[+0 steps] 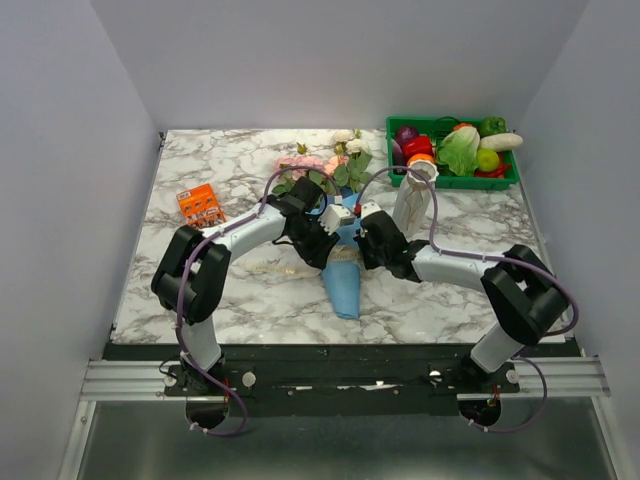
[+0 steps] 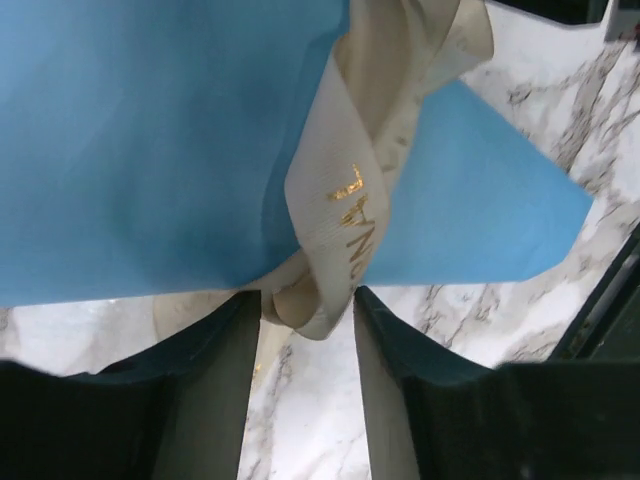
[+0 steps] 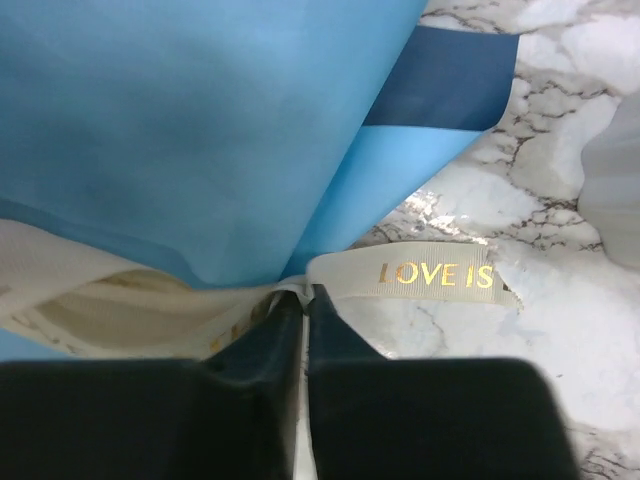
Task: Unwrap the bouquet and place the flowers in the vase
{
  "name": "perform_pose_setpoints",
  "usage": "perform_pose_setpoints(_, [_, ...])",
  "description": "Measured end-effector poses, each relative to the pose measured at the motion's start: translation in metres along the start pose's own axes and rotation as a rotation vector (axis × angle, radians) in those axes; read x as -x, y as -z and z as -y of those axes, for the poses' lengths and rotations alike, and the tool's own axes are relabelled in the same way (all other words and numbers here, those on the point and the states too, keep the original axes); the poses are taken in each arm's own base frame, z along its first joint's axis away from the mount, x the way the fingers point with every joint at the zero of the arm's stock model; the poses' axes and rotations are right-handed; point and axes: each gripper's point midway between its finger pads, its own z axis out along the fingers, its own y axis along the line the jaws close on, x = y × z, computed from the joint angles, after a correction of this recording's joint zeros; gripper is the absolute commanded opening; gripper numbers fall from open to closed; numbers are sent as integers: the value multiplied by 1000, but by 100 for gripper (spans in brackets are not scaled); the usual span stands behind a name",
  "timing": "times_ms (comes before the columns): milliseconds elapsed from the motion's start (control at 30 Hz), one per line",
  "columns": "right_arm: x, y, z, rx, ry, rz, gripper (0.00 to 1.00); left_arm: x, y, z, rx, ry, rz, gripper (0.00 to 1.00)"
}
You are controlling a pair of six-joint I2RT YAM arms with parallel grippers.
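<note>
The task is at its first step, and by my reading nothing is finished yet; the bouquet (image 1: 345,288) lies on its side in the middle of the marble table (image 1: 240,295), its pointed end toward the arms and the flowers (image 1: 328,165) fanned out at the far end; the blue paper (image 2: 150,130) is still wrapped round the stems as a cone, and the beige ribbon (image 2: 335,220) with gold lettering is still tied about it; both arms meet over that tie; the left gripper (image 2: 308,300) has its jaws part-way apart, with a rounded loop of ribbon sitting between the tips and not flattened, so I judge it is around the loop rather than pinching it; the right gripper (image 3: 297,305) has its jaws drawn almost together, with the ribbon running into the slit just beside the free tail that reads "LOVE IS", so it looks clamped on the ribbon; the vase (image 1: 412,200) stands upright and has no flowers in it, just right of the bouquet and in front of the green crate (image 1: 450,183); what is left is nearly everything: pulling the bow loose, opening the paper, freeing the stems, and setting them into the narrow neck of the vase.
</note>
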Motion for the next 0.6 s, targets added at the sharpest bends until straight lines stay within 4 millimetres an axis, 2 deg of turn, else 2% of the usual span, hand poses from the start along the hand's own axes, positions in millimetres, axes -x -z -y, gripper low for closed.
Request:
perform_pose_setpoints(133, [-6,3,-1,9,-6,6,1,0,0,-1,11,-5,0,19])
perform_pose_setpoints(200, [-7,7,-1,11,-9,14,1,-1,2,0,15,-8,0,13])
perform_pose_setpoints(300, [-5,13,1,8,-25,34,1,-2,12,5,24,-11,6,13])
perform_pose_setpoints(433, [1,21,7,-21,-50,71,1,8,34,13,42,-33,49,18])
perform_pose_setpoints(600, [16,33,16,-65,-90,130,1,17,60,24,61,-54,94,17])
